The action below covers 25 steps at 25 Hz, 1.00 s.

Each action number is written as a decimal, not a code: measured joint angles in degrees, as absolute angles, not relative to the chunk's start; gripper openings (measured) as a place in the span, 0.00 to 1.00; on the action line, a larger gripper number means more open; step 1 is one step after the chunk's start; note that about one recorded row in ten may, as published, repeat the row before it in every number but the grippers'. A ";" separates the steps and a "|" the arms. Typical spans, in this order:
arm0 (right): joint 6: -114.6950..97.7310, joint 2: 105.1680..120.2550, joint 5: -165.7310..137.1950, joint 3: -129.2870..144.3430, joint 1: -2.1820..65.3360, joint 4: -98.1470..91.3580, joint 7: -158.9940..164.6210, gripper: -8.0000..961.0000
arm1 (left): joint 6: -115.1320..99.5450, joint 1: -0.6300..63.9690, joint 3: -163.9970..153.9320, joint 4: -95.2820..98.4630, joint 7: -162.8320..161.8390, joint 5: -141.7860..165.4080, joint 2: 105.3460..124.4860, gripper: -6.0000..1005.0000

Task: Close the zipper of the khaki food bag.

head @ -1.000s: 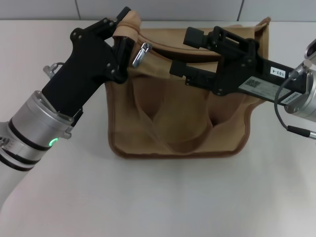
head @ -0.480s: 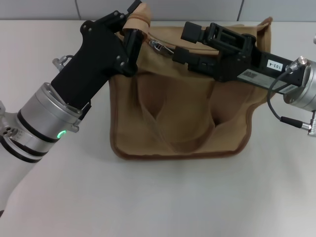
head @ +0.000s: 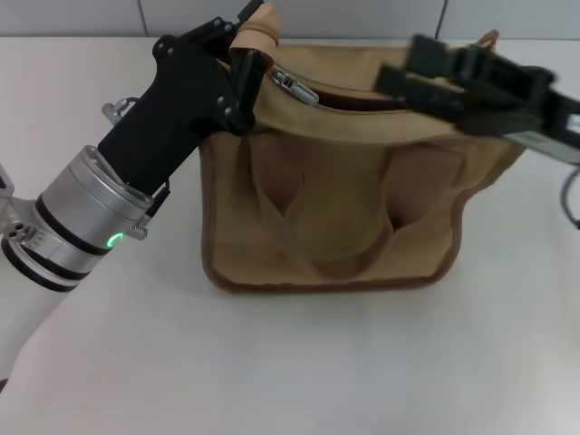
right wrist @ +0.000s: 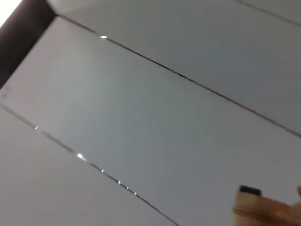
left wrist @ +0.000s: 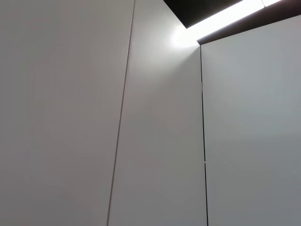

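Pinching the khaki food bag (head: 335, 208) corner, left tool (head: 249, 56) sits beside the zipper (head: 294, 86).

The table (head: 299, 362) is a plain, pale surface running back to a tiled wall. Only the khaki food bag (head: 344, 208) sits directly on it, toward the far edge, its piped bottom edge facing the near side.

The khaki food bag (head: 344, 181) lies on the table (head: 272, 362), slider (head: 292, 84) at its left.

White tabletop (head: 299, 362), grey panelled wall (left wrist: 155, 141), bright ceiling light strip (left wrist: 221, 16)
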<state>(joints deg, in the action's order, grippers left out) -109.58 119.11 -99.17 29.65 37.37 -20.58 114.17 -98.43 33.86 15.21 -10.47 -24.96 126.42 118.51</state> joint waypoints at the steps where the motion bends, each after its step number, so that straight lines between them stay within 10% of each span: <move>1: -111.84 119.01 -98.10 29.81 35.40 -24.22 107.46 0.80 | -98.43 33.91 15.20 -10.46 -24.96 126.45 118.52 0.04; 25: -96.85 119.46 -98.01 42.16 39.74 -26.86 82.66 0.80 | -98.25 34.31 15.13 -10.78 -24.89 126.65 118.56 0.05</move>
